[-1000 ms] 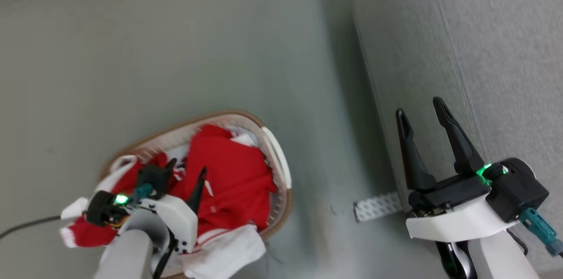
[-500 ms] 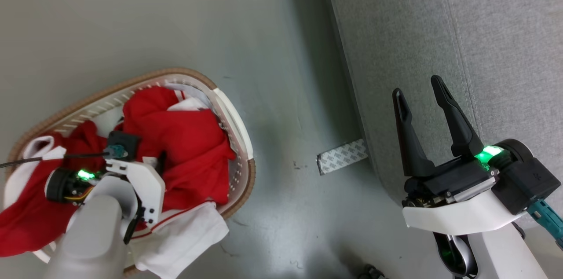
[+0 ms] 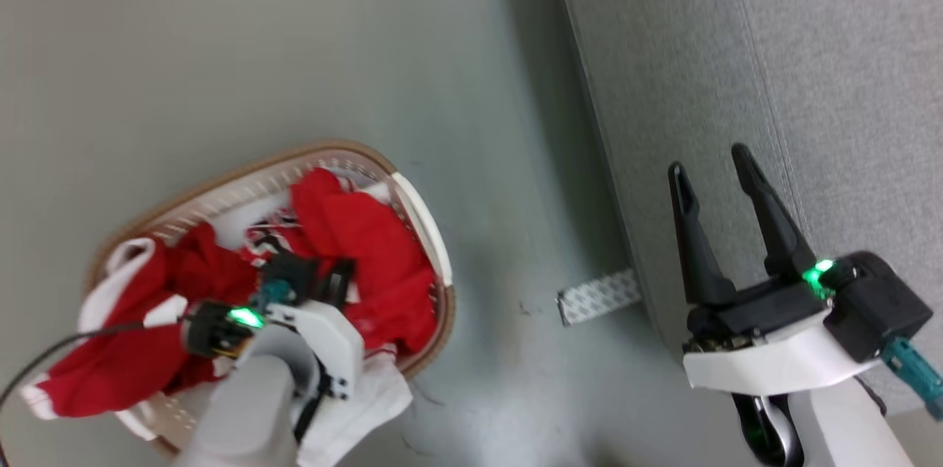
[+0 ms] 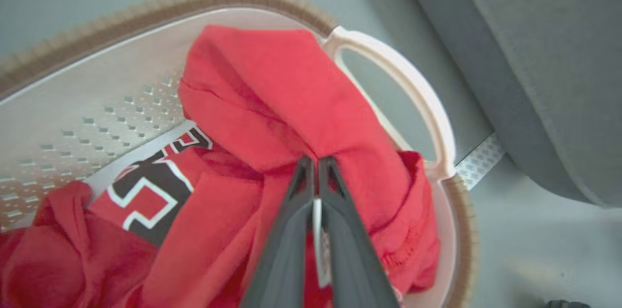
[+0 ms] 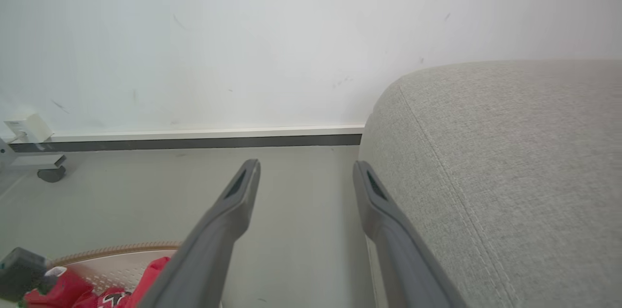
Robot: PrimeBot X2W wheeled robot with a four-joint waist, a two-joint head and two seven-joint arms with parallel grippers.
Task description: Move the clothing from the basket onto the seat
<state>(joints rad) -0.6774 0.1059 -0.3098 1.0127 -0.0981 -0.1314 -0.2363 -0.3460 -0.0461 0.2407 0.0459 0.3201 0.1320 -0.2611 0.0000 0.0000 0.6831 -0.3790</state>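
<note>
Left gripper [image 4: 315,160] is down inside the laundry basket [image 4: 146,11], fingers nearly together with only a thin sliver between them. The tips are buried in a puckered fold of the red jersey [image 4: 272,84], so it looks pinched on fabric. The jersey is heaped just ahead of and around the tips, with a black and white number print to the tips' left and the basket handle just past the heap on the right. The cloth is soft, light and limp. It will likely drape, stretch and drag other pieces or catch the rim. A bunched fold like this one is the better hold, not a thin hem. Right gripper [image 3: 707,161] is wide open and empty, close against the sofa [image 3: 810,84] side.
</note>
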